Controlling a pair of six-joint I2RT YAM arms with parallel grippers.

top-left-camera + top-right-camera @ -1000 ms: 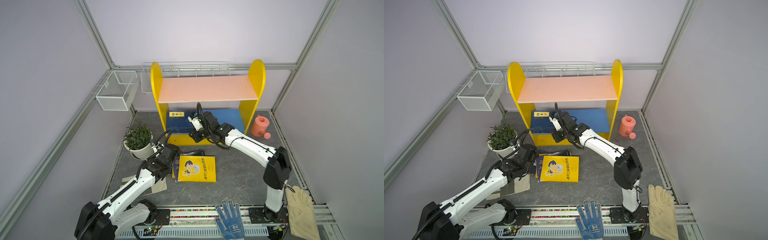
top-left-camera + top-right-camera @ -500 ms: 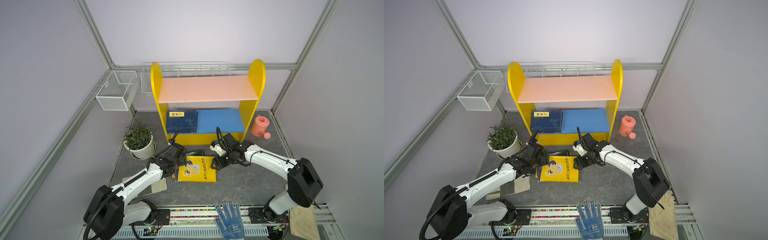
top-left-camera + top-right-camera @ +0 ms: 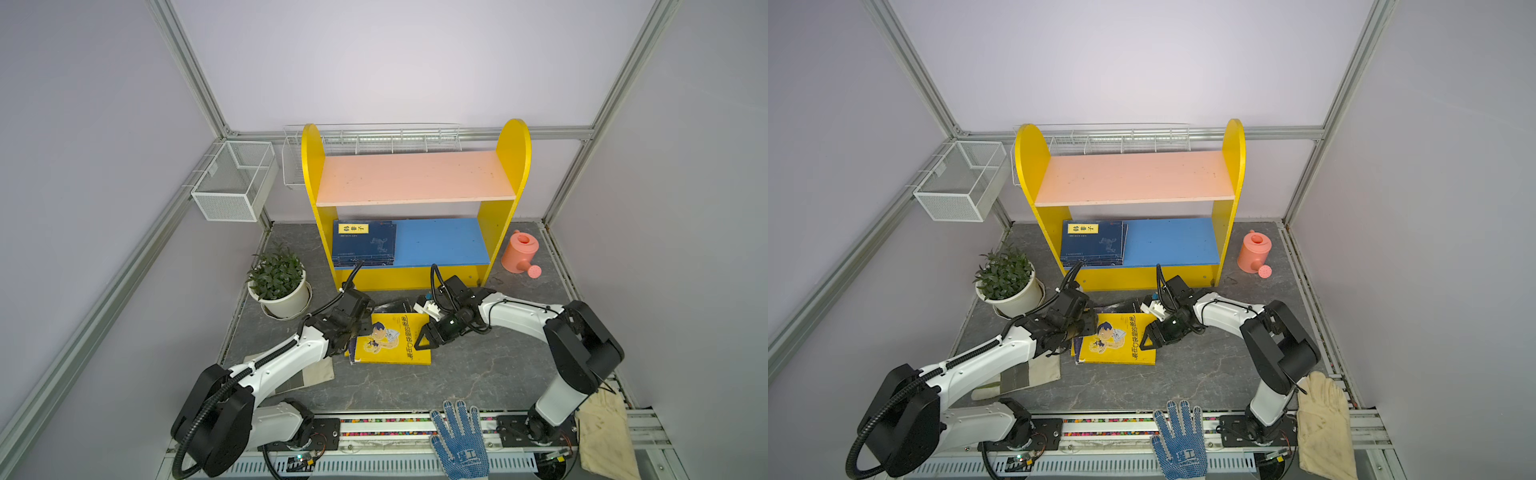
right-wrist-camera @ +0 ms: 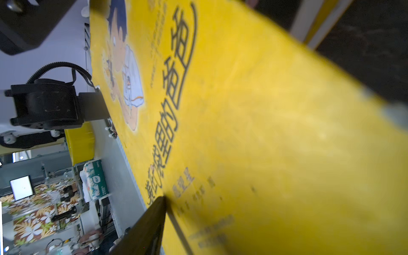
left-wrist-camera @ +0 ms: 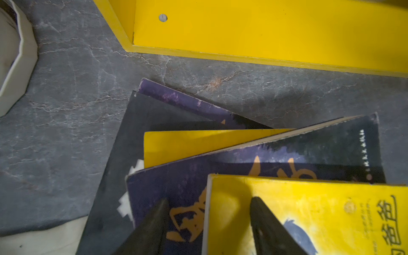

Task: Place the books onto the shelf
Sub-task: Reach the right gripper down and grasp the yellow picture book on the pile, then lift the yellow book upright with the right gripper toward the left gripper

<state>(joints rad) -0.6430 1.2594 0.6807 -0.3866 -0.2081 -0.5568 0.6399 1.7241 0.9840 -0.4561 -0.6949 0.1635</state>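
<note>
Yellow book (image 3: 386,349), on the table in front of the shelf (image 3: 415,178): black title 装在口袋里的爸爸; smaller print blurred.
Navy book (image 3: 363,249), on the shelf's lower board: yellow label 韩非子.
Dark book (image 5: 287,159), under the yellow one before the shelf: orange calligraphy, partly covered, unreadable.

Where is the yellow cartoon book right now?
In both top views the yellow book lies in front of the shelf, atop fanned dark books, between the left hand and the right hand.
</note>
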